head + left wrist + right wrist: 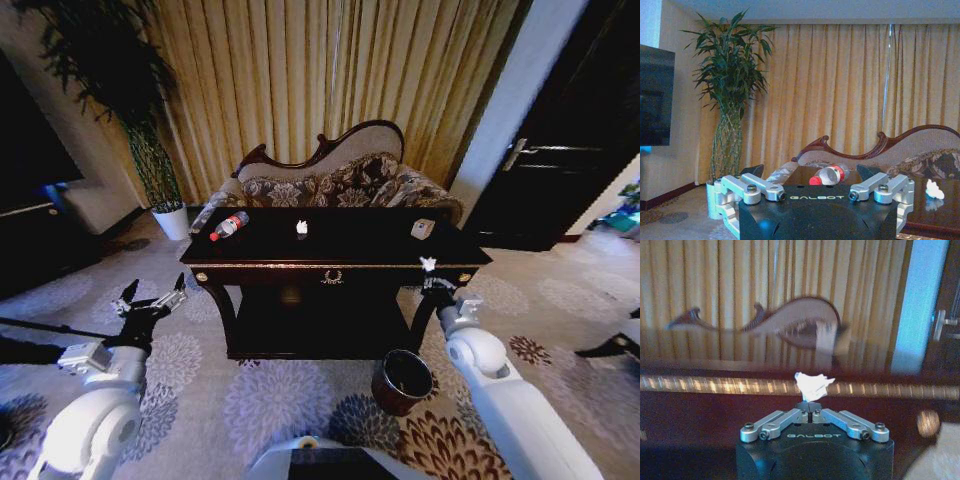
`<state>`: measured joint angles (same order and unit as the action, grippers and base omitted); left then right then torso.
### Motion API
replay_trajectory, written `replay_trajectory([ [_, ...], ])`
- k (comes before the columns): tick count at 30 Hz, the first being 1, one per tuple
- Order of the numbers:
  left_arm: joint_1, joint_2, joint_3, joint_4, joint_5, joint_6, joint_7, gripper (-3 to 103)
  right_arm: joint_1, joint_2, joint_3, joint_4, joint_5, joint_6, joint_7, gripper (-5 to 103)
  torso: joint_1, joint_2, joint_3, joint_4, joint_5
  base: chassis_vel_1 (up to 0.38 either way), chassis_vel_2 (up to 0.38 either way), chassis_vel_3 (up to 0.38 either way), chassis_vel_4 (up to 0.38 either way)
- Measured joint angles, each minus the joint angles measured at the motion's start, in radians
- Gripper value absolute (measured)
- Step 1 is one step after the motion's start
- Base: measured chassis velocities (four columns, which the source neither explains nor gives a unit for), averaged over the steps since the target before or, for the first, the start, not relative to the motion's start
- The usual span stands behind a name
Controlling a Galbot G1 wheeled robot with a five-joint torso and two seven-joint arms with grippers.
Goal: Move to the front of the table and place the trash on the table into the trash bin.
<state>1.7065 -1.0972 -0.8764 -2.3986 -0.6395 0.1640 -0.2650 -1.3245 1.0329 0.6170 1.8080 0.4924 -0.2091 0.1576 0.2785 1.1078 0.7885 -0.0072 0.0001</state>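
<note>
The dark glossy table (pixel 335 262) stands right in front of me. On its top lie a clear bottle with a red cap (pixel 229 226) at the left, a white crumpled scrap (pixel 302 227) in the middle and a small pale packet (pixel 423 228) at the right. My right gripper (pixel 431 276) hovers at the table's front right edge, shut on another white scrap (pixel 428 264), which sticks up from the closed fingertips (pixel 810 407) as a crumpled wad (pixel 812 385). The reddish-brown trash bin (pixel 402 381) stands on the carpet below it. My left gripper (pixel 150 298) is open, left of the table, facing the bottle (pixel 830 175).
An ornate patterned sofa (pixel 335 182) stands behind the table in front of gold curtains. A tall plant in a white pot (pixel 172 221) is at the back left, and a dark door (pixel 570 130) at the right. Patterned carpet lies around the table.
</note>
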Motion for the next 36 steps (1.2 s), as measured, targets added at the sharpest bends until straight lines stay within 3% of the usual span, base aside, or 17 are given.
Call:
replay_trajectory([
  [12,-0.006,-0.008,0.013,0.002,0.003,0.0,0.003,100,-0.006,0.06,-0.013,-0.285,-0.138,0.014,-0.086,0,0.0,0.0,0.0,0.0,-0.0002,0.0,0.0,0.0,0.0],
  [25,0.001,-0.009,0.005,-0.001,0.004,-0.003,0.024,100,0.072,0.114,-0.037,-0.597,-0.291,0.017,-0.086,0,0.0,0.0,0.0,0.0001,-0.0003,0.0,0.0,0.0,0.0],
  [36,0.012,-0.02,0.008,-0.022,0.006,-0.004,0.023,100,0.064,0.127,-0.029,-0.604,-0.286,-0.002,-0.085,0,0.0,0.0,0.0,0.0,-0.0003,0.0,0.0,0.0,0.0],
])
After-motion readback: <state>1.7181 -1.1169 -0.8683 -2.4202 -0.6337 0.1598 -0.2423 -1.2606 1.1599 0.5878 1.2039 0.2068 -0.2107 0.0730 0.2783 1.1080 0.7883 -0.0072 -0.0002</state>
